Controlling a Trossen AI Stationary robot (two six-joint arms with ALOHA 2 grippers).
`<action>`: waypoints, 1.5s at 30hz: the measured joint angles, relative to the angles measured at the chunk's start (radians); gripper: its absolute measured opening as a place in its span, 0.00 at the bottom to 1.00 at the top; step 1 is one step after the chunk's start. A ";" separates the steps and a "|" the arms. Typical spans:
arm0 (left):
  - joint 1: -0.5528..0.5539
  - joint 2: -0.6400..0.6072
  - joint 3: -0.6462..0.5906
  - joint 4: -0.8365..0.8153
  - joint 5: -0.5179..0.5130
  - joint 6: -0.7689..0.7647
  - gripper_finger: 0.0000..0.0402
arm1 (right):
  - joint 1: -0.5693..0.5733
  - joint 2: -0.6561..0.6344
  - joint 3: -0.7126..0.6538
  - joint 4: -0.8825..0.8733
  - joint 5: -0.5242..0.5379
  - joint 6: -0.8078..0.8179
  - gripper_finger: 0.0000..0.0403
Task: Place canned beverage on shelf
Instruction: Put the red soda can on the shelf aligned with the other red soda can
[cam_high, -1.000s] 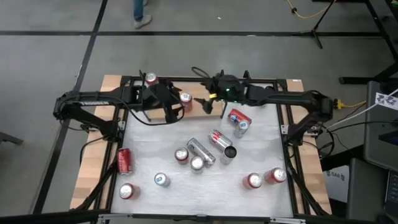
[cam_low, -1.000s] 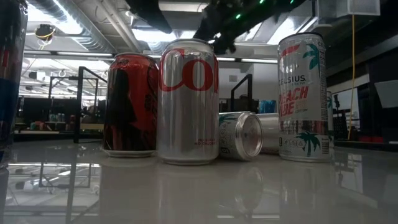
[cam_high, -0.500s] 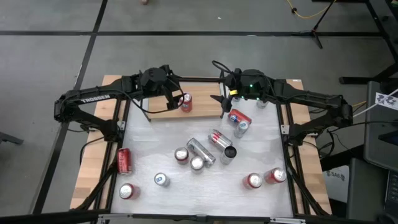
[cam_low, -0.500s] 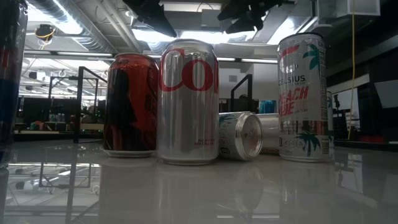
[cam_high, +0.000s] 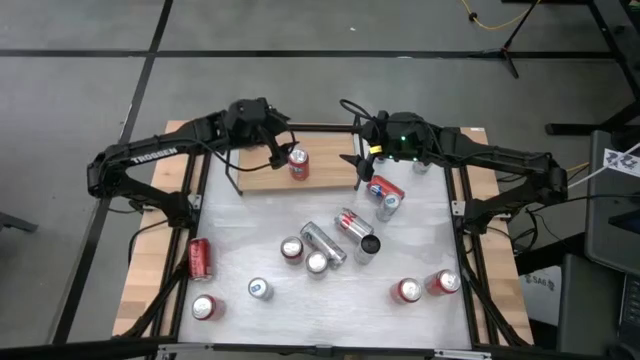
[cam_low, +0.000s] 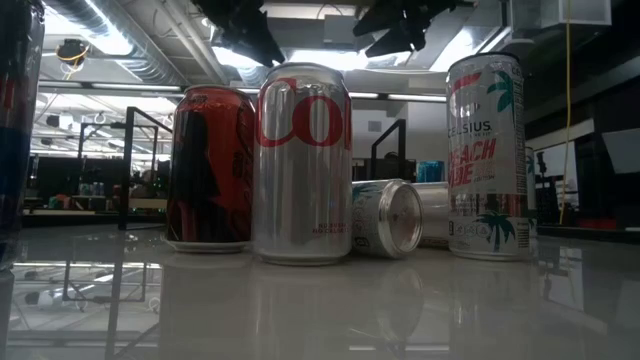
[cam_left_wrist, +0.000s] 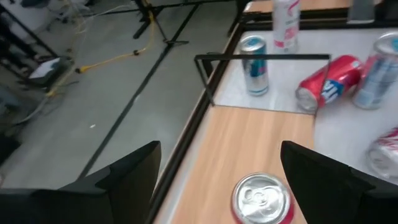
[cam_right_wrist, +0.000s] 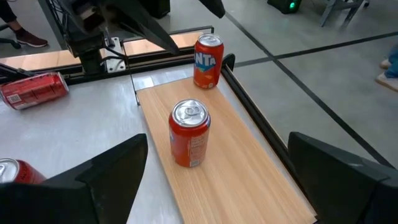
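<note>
At the table's far edge, around twelve o'clock in the high view, the shelf (cam_high: 300, 172) is seen, with a red can (cam_high: 297, 164) standing upright on its board. Just left of that can, at about eleven o'clock from it, the left gripper (cam_high: 277, 150) is held with fingers spread wide and nothing between them. At the shelf's right end, at three o'clock from the can, the right gripper (cam_high: 361, 160) is likewise wide open and empty. An orange can (cam_right_wrist: 208, 61) is seen in the right wrist view on the shelf's far end. Right of the shelf, a red can on its side (cam_high: 385, 187) lies on the tabletop (cam_high: 250, 235). Toward six o'clock a cluster of silver cans (cam_high: 330, 245) is spread mid-table, some upright and some toppled. At the left rim another red can (cam_high: 199, 258) lies on its side.
</note>
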 joint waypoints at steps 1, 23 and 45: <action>0.007 0.000 0.000 0.003 0.024 0.000 0.81 | 0.000 0.000 0.000 0.000 0.000 0.000 0.94; 0.193 0.028 0.000 0.040 0.522 0.193 0.81 | 0.000 0.000 0.000 0.001 -0.038 0.000 0.94; 0.195 0.274 0.000 -0.106 0.545 0.298 0.81 | 0.000 0.001 0.000 -0.041 -0.088 0.000 0.94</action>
